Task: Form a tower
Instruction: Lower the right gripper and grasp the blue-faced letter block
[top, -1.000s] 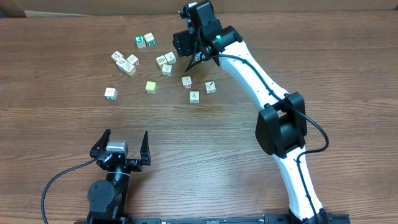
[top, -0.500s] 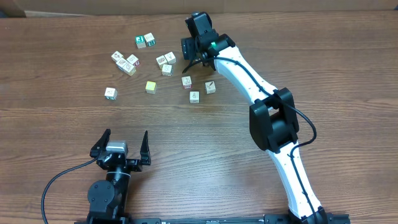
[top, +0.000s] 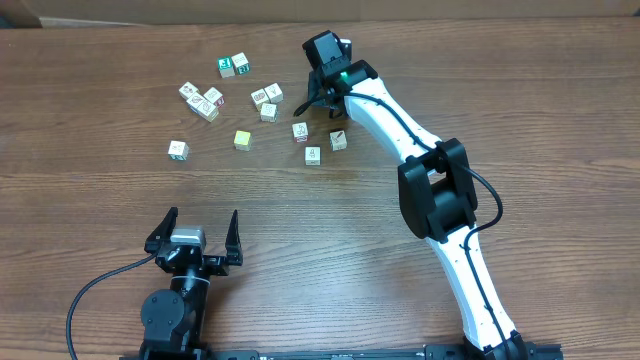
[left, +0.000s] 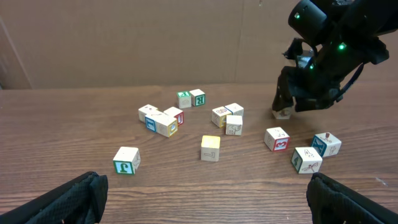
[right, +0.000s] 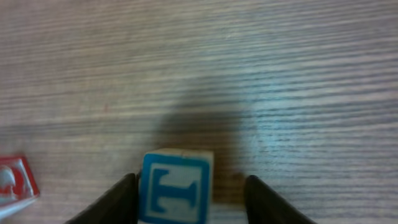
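**Fig. Fifteen cubes lying singly; right gripper astride the T cube**

Two arms work at one wooden table (top: 100, 250). The pale lettered cubes (top: 313, 154) lie in its far half. Each sits flat on the wood and none rests on another, so the tower is not yet begun.

- **Pair:** a touching pair (top: 233, 65) lies nearest the far edge.
- **Trio:** a close trio (top: 267, 100) lies at mid-width.
- **Spaced cubes:** three more lie apart just right of the trio.
- **Single:** a single cube (top: 177, 149) sits apart on the left.
- **Cluster:** a tight cluster (top: 203, 100) lies toward the far left corner. It is probably four cubes, but their joints are hard to separate.
- **Plain cube:** one plain yellow-green cube (top: 242, 139) sits among them.

One further lettered cube, the T cube (right: 177, 186), lies at the right end of the scatter, between the fingers of the right gripper (top: 320, 100). The fingers are narrowly parted, with one against the cube's side and the other leaving a gap.

The left gripper (top: 202, 222) rests by the near edge, left of centre, with its fingers spread wide and holding nothing.
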